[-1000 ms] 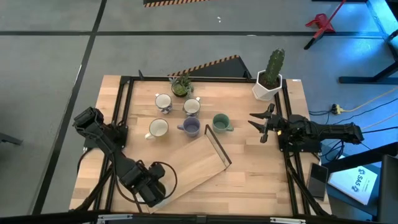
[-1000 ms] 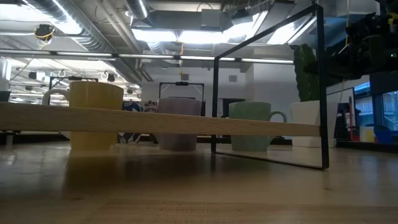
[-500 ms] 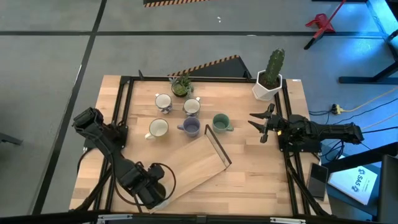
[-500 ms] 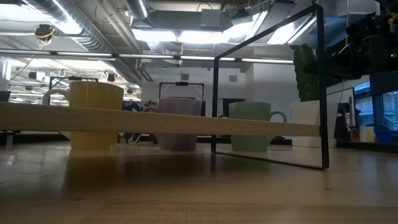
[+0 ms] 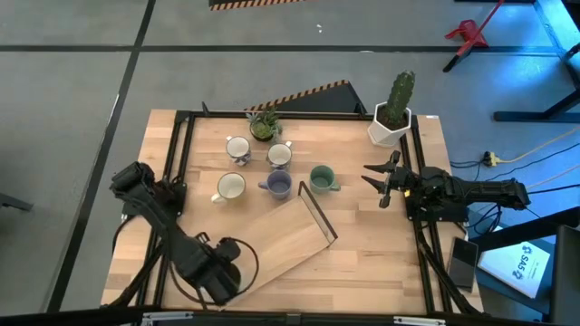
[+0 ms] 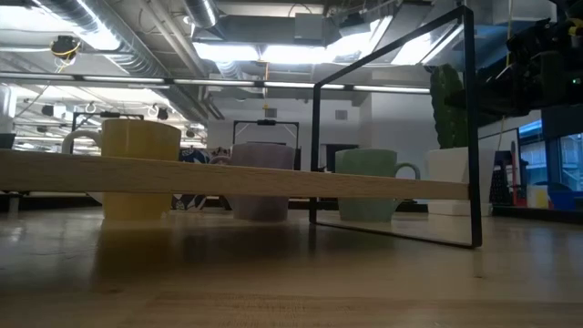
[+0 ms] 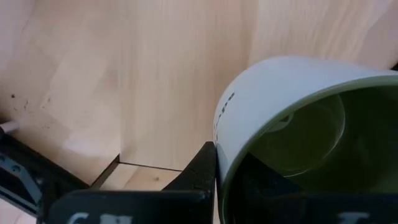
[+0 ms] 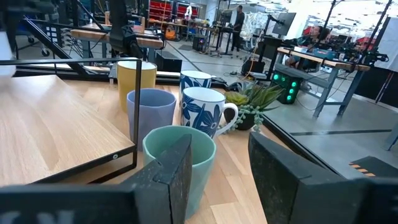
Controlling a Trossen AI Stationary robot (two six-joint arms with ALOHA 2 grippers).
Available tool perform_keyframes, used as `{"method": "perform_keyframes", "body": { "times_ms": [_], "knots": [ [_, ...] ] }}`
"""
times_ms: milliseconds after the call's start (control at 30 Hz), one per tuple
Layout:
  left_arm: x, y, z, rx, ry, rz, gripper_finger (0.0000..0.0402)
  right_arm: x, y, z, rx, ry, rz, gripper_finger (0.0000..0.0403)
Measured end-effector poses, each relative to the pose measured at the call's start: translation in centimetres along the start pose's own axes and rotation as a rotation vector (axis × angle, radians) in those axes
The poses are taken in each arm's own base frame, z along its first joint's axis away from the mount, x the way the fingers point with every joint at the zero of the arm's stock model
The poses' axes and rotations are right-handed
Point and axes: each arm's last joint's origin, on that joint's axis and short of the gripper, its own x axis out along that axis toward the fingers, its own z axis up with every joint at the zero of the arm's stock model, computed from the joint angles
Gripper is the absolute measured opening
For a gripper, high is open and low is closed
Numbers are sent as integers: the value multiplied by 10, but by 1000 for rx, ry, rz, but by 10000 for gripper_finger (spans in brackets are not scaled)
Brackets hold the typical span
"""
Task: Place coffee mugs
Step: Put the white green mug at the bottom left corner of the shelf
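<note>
While left pincer (image 7: pixel 214 186) grips white mug (image 7: pixel 298 124), lettering unreadable; right pincer (image 5: pixel 373 184) open.

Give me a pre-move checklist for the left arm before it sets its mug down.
1. Grip: left gripper shut on a white mug with green interior, rim between the fingers: ok.
2. Mug level: it shows tilted in the wrist view: not ok.
3. Landing spot: bare wooden board beside the gripper: ok.
4. Board's black wire frame stands far from the held mug: ok.
5. Right gripper open, parked at the table's right, clear of the teal mug: ok.
6. Height above the board: cannot tell.
</note>
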Motion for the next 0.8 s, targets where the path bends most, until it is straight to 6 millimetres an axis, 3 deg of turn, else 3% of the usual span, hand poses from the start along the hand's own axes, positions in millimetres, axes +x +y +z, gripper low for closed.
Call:
{"method": "perform_keyframes", "body": {
  "times_ms": [133, 333, 800],
  "knots": [
    [4, -16, 1, 50, 13, 22, 16, 0, 0, 0, 0, 0, 0, 143],
    [-8, -15, 3, 50, -14, 83, 16, 0, 0, 0, 0, 0, 0, 143],
    [-1, -23, -1, 40, -31, 62, 16, 0, 0, 0, 0, 0, 0, 143]
  ]
}}
